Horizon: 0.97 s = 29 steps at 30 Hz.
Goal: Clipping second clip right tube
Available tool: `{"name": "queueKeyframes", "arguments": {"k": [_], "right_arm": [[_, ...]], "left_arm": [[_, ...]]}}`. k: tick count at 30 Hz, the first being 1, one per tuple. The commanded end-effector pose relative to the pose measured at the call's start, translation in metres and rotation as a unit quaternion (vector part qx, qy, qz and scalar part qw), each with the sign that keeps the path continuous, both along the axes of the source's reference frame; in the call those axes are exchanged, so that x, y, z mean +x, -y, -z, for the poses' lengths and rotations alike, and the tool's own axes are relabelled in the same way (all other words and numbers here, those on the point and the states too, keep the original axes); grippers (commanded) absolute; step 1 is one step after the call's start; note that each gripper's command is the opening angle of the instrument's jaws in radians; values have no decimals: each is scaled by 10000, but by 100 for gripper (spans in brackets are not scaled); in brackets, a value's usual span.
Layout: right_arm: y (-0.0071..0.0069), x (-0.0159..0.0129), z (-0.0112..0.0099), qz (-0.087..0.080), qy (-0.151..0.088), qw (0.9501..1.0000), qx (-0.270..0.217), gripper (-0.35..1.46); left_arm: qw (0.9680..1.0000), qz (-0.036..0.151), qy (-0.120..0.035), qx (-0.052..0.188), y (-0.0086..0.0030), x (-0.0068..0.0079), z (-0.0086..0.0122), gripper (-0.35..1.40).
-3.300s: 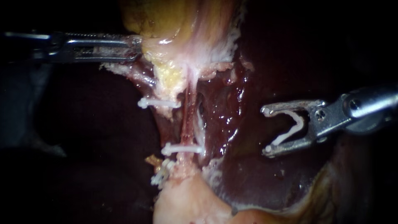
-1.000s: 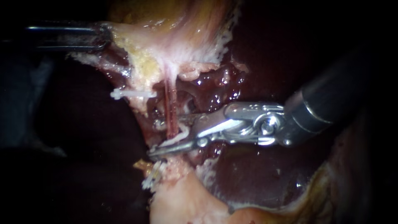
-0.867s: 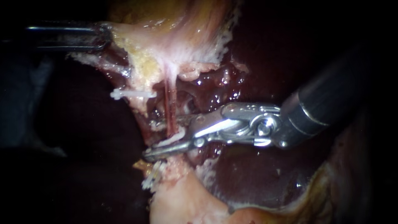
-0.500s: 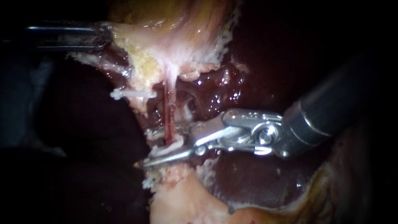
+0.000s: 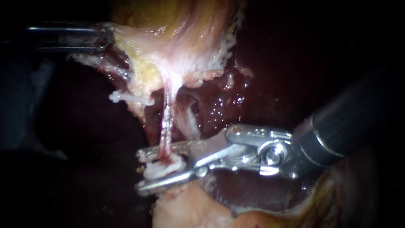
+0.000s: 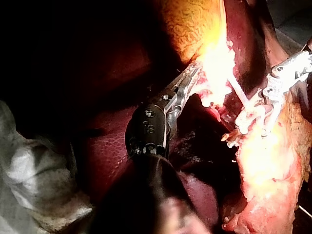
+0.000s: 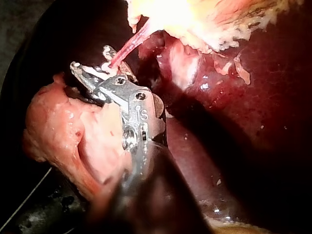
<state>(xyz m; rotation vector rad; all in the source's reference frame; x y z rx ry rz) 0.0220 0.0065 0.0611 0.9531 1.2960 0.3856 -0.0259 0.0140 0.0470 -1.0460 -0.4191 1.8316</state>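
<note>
The thin red right tube (image 5: 165, 126) runs down from the pale gallbladder (image 5: 185, 38). My right instrument (image 5: 141, 171) comes in from the right, its jaws straddling the tube's lower end and still open, with a white clip (image 5: 162, 169) between them. My left instrument (image 5: 103, 39) is shut on the gallbladder's edge at the upper left. Another white clip (image 5: 126, 98) sits on the strand left of the tube. In the right wrist view the jaws (image 7: 92, 66) stand around the tube (image 7: 129, 46). The left wrist view shows its jaws (image 6: 190, 78) gripping tissue.
Dark red liver (image 5: 261, 84) lies behind and to the right of the tube. A pale lump of tissue (image 5: 185, 207) sits just under my right instrument's jaws. In the left wrist view white clips (image 6: 248, 117) cluster beside my right instrument (image 6: 287, 68).
My right instrument came in from the right with a clip and set its jaws around the tube. In the last half second it slid lower, stretching the tube. The left instrument kept its hold.
</note>
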Motion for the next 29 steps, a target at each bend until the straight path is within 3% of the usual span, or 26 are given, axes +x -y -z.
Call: {"name": "queueKeyframes", "arguments": {"k": [1, 7, 13, 29], "right_arm": [[0, -2, -2, -28, 32, 10000, -6, 31], [-4, -10, -7, -91, 88, 9999, 34, 2], [-4, -15, -10, -98, 264, 9984, 500, -35], [-4, -22, -18, -79, 371, 9975, 601, -35]], "left_arm": [[10000, 0, 0, 0, 0, 0, 0, -35], [10000, 3, -1, 0, 0, 0, 0, -35], [10000, 5, -2, 0, 0, 0, -1, -35], [10000, 8, -5, 0, -1, 0, -2, -35]]}}
